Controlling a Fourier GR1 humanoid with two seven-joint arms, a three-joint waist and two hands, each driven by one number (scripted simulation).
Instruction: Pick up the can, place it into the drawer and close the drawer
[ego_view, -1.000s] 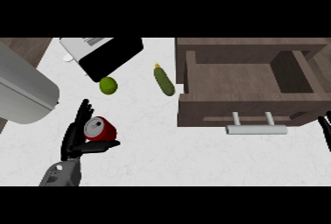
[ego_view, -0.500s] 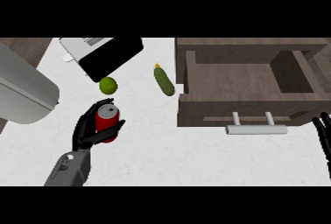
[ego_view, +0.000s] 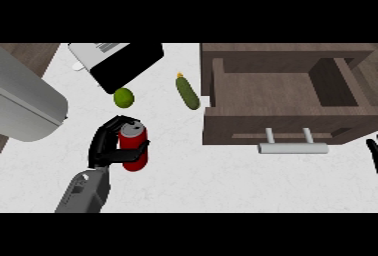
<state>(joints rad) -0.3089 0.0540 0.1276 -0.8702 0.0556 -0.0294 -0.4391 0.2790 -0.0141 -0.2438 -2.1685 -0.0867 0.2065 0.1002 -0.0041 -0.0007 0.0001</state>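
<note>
Wooden drawer (ego_view: 284, 95) open, bare inside; left robot hand (ego_view: 107, 145) gripping red can (ego_view: 133, 147).

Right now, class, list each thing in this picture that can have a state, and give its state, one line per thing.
Can: held in the left hand, upright, lid on.
Left hand: fingers curled round the can.
Drawer: open, nothing seen inside.
Right hand: only fingers show at the right edge; state unclear.
Cucumber: lying on the counter, untouched.
Lime: resting on the counter, untouched.
</note>
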